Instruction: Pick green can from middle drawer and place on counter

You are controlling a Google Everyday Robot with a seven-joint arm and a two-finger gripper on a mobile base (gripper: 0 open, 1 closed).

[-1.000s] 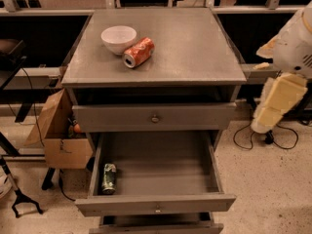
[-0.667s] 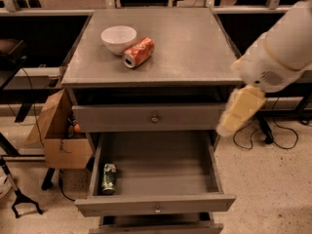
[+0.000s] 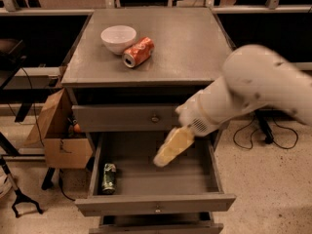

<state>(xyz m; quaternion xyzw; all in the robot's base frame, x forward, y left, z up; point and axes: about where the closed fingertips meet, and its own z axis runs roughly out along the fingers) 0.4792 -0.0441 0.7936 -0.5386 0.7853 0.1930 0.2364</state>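
**Gripper over the open drawer, green can apart from it**

Camera view. Found the middle drawer [image 3: 156,204] pulled out. Spotted the green can [image 3: 108,178] lying on its side on the drawer floor at about 8 o'clock, just beside the left wall, with its long axis toward 12.

Saw the gripper [image 3: 173,147] above the middle of the drawer, at 2 o'clock from the can and well apart from it, tilted down toward 7 o'clock. Could not tell whether spread or pressed together. Traced the white arm [image 3: 253,87] from it toward 2 o'clock and off the right edge.

Noted the top drawer [image 3: 122,118] closed. On the counter [image 3: 190,48], at 10 o'clock, found a white bowl [image 3: 118,38], and just beside it at 4 o'clock an orange-red soda can [image 3: 138,52] on its side. Saw a cardboard box [image 3: 58,130] on the floor at the cabinet's 9 o'clock.
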